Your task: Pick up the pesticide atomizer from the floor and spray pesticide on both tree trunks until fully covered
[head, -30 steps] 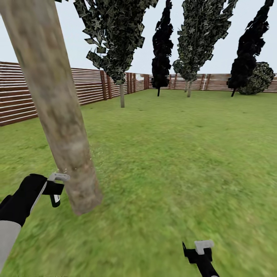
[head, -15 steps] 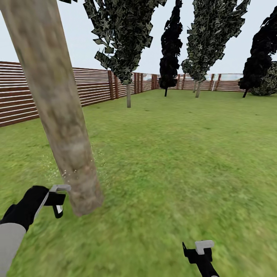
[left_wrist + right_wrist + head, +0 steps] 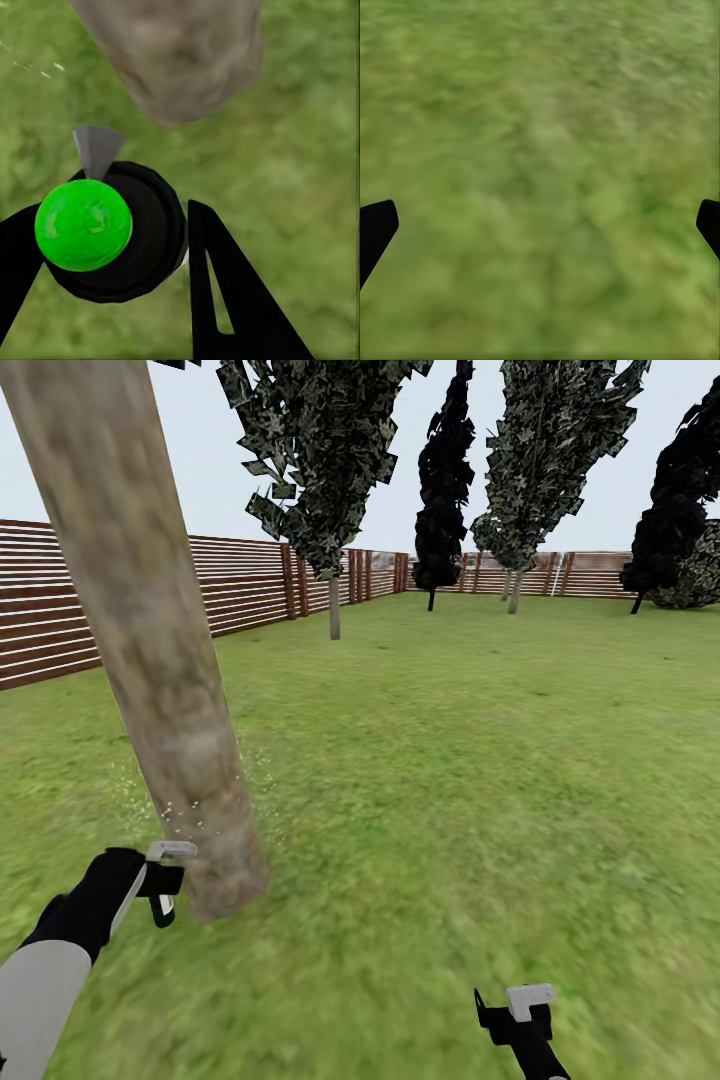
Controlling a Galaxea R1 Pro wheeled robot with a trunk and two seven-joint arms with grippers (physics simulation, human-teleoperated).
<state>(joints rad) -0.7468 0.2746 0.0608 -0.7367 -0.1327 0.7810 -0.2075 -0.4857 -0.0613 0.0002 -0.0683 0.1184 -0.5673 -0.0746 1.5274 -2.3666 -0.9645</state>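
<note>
1. Left gripper (image 3: 105, 240) clamps the pesticide atomizer (image 3: 112, 232): black body, green round cap, grey nozzle aimed at the tree trunk (image 3: 160, 660).
2. Atomizer sits just beside the trunk base, low over the grass (image 3: 450, 780).
3. White pesticide specks (image 3: 190, 805) dot the lower trunk.
4. Right gripper (image 3: 540, 225) fingers spread wide, nothing between them, over grass.

Fenced garden: lawn (image 3: 480, 760), slat fence (image 3: 240, 585), trees (image 3: 320, 450).
</note>
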